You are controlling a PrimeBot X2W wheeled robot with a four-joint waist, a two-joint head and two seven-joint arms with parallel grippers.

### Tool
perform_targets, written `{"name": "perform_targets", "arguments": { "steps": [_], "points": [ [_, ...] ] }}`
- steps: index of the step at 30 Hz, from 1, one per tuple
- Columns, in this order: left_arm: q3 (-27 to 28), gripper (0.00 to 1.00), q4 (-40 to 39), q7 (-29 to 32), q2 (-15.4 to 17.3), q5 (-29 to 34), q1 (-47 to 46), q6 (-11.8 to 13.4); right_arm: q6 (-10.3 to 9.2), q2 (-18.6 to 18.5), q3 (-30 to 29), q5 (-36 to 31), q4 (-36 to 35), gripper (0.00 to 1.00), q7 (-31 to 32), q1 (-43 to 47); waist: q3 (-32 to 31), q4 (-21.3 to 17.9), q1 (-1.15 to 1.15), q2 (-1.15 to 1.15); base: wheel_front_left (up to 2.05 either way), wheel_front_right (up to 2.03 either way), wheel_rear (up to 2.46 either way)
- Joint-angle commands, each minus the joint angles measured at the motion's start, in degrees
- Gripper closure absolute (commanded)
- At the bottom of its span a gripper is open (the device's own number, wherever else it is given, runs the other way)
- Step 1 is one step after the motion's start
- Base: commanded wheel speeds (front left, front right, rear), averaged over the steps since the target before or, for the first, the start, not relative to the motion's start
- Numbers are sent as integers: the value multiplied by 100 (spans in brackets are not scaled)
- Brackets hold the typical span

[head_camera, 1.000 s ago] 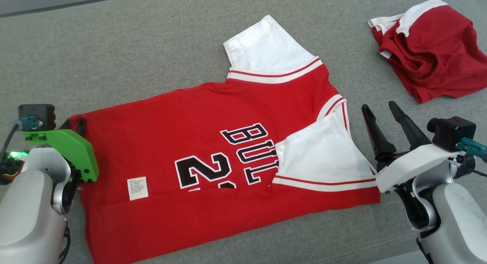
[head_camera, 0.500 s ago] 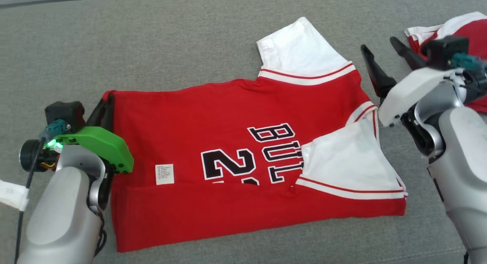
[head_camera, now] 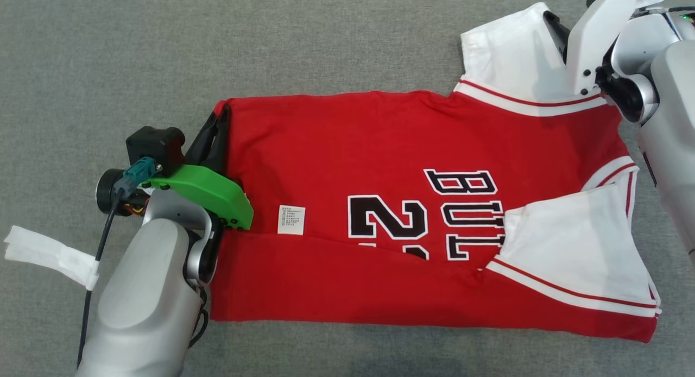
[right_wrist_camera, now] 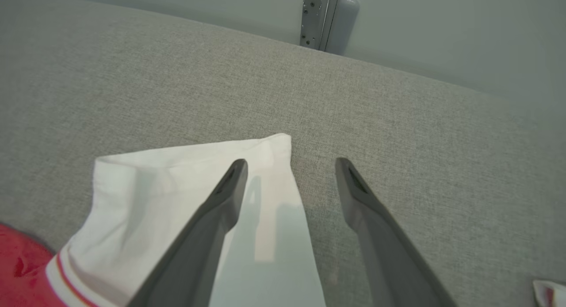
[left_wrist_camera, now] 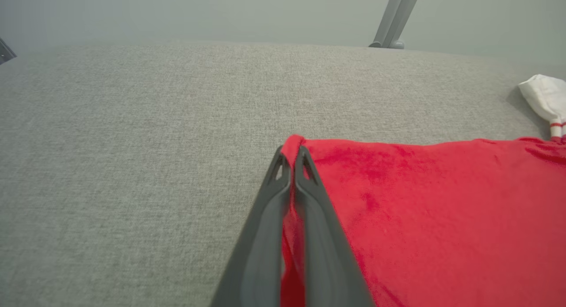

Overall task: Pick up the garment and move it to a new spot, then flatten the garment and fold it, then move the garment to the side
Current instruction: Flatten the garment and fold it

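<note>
- The red jersey (head_camera: 380, 176) is lying flat across the centre and right of the head view on a grey fabric surface (head_camera: 136, 51). Its lower long edge is sitting folded up over the bottom of the black-and-white number and lettering.
- The left gripper (left_wrist_camera: 291, 154) is pinching the jersey's upper left hem corner, its fingers clenched together on the red cloth. In the left wrist view that corner is poking out right at the fingertips.
- The right gripper (right_wrist_camera: 290, 162) is standing spread wide at the upper right of the head view, grasping nothing. In the right wrist view its fingers are straddling the outer edge of the upper white sleeve (head_camera: 505, 51), one over the sleeve and one over bare grey cloth.
- The other white sleeve (head_camera: 570, 246) is lying folded inward over the lettering at the lower right. The jersey's lower right corner is reaching close to the frame's right edge.
- Open grey surface is stretching along the top and the whole left of the head view, and a narrower strip is running under the jersey's bottom edge.
- A white care label (head_camera: 291, 220) is showing just above the fold line.
- The surface's far edge is crossing the top of both wrist views, with a grey metal post (right_wrist_camera: 327, 19) standing beyond it.
</note>
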Motion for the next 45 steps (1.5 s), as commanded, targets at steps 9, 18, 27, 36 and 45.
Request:
{"name": "perform_targets", "arguments": {
  "steps": [9, 18, 27, 36, 45],
  "points": [
    [-88, 100, 228, -193, -142, -28, -298, -63, 0, 4, 289, 53, 883, 20, 141, -407, 452, 455, -1, 0, 0, 0, 0],
    [-67, 100, 364, -270, -90, -91, -418, -59, -7, -109, 567, 173, 1185, 100, -272, -530, 471, 370, -1, 0, 0, 0, 0],
    [9, 100, 480, -287, 49, -131, -499, 1, -4, -153, 761, 670, 876, 100, -1125, -476, 210, -28, -1, 0, 0, 0, 0],
    [138, 100, 260, -356, 348, -211, -61, 64, -4, -641, 1391, 1619, -460, 100, -1722, 347, -216, -516, -1, 0, 0, 0, 0],
    [384, 100, -638, -446, 575, -514, 993, 215, -3, -1202, 1383, 2219, -1986, 100, -2265, 1804, -688, -775, -1, 0, 0, 0, 0]
  ]
}}
